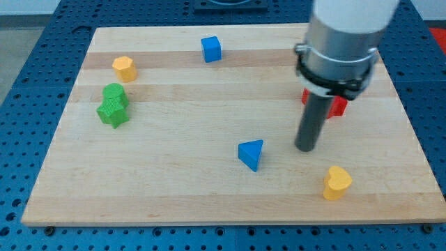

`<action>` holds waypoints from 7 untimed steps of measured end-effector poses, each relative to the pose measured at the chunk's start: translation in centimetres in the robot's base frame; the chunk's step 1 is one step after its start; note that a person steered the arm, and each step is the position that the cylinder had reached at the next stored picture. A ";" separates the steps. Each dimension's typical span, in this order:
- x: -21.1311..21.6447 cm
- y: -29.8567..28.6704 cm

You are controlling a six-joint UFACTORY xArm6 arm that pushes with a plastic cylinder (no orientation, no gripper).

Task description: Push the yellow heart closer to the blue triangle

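The yellow heart (337,183) lies near the board's bottom right. The blue triangle (251,154) lies left of it and a little higher, near the board's bottom middle. My tip (305,148) rests on the board between them, to the right of the blue triangle and above and left of the yellow heart, touching neither.
A red block (336,105) is partly hidden behind the rod at the right. A blue cube (211,49) sits at the top middle. A yellow block (124,68) and two green blocks (113,104) sit at the left. The wooden board (209,202) ends just below the heart.
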State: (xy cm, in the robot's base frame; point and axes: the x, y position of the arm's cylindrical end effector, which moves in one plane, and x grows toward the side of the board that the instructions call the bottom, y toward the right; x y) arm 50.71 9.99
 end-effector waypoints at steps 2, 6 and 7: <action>-0.2 6.7; 7.0 -0.4; 5.9 0.5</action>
State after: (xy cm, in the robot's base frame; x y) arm 56.62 10.45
